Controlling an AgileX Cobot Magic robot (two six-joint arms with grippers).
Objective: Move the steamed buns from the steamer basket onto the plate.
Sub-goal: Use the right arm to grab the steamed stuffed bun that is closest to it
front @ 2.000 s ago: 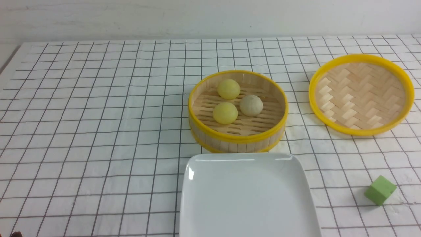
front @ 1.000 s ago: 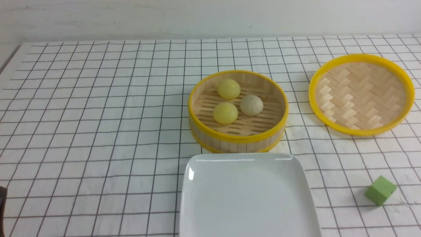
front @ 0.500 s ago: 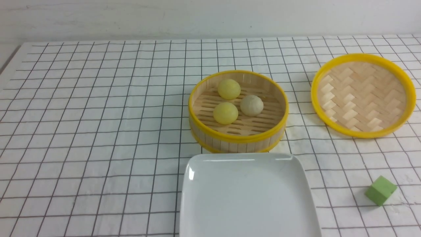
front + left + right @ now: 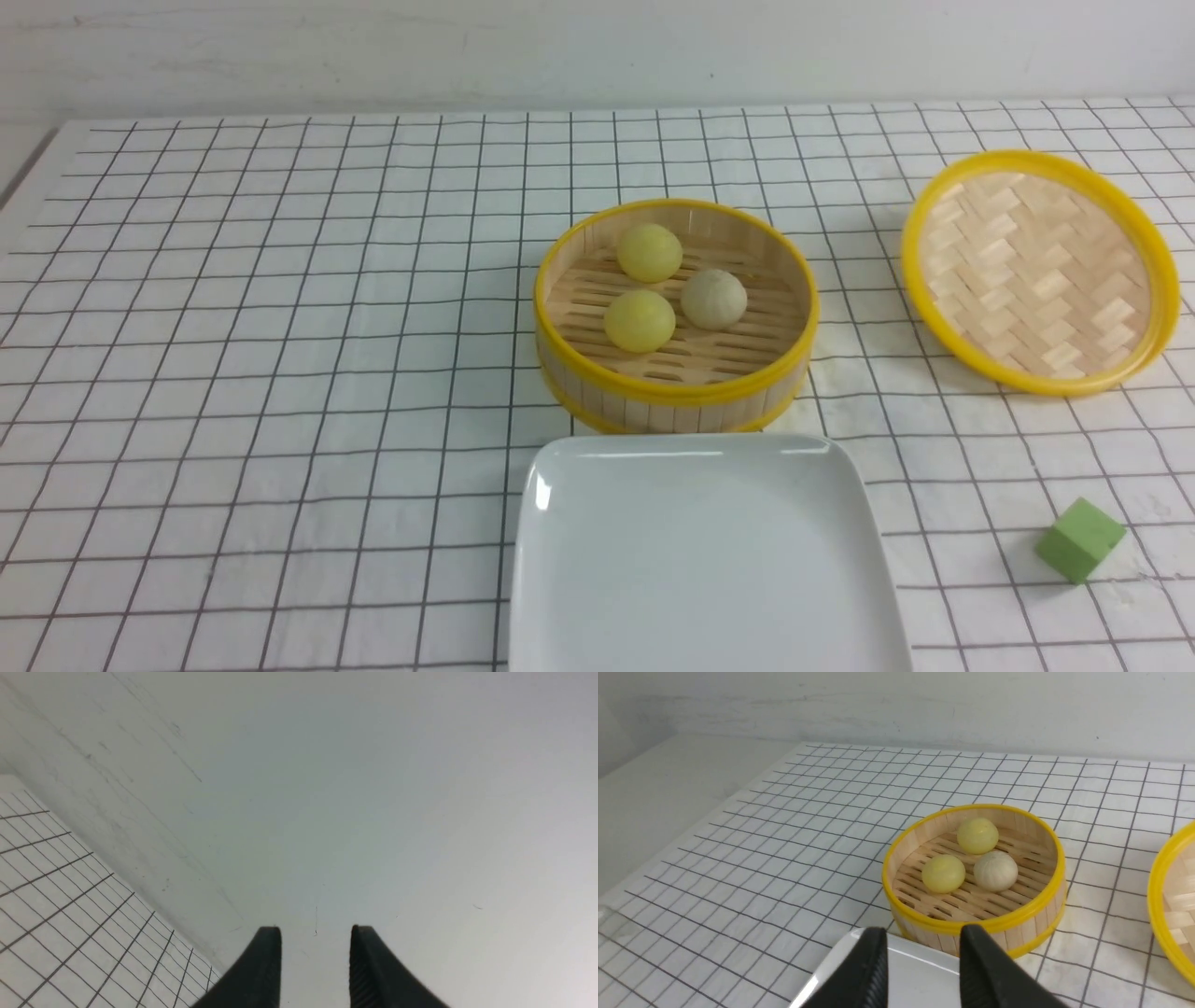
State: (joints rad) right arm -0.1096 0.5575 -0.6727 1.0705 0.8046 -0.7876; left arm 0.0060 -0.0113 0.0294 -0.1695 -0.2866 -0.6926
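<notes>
Sitting in the round deep bamboo steamer basket [image 4: 677, 397] with yellow rim bands: all three small smooth dome-shaped steamed buns [image 4: 943, 873]. The far pale yellow bun [image 4: 649, 252] is by the back wall and the near pale yellow bun [image 4: 639, 320] is just in front of it. The greyish beige bun [image 4: 714, 299] is to their right, close to both. The basket stands mid-counter on the white black-grid cloth [image 4: 280, 373].

The large glossy white rounded-square plate [image 4: 700, 560] lies just in front of the basket, on the robot's side.

Left claw [image 4: 315, 928]: black fingers apart, released, nothing between them. It faces a plain pale wall, with a strip of grid cloth at the side. It does not show in the front view.

Right claw [image 4: 923, 928]: fingers spread, released, nothing gripped. It is over the plate's corner, facing the basket.

A shallow yellow-rimmed herringbone-weave bamboo disc [image 4: 1036, 271] sits well right of the basket. A small green cube [image 4: 1078, 539] sits right of the plate, apart from it.
</notes>
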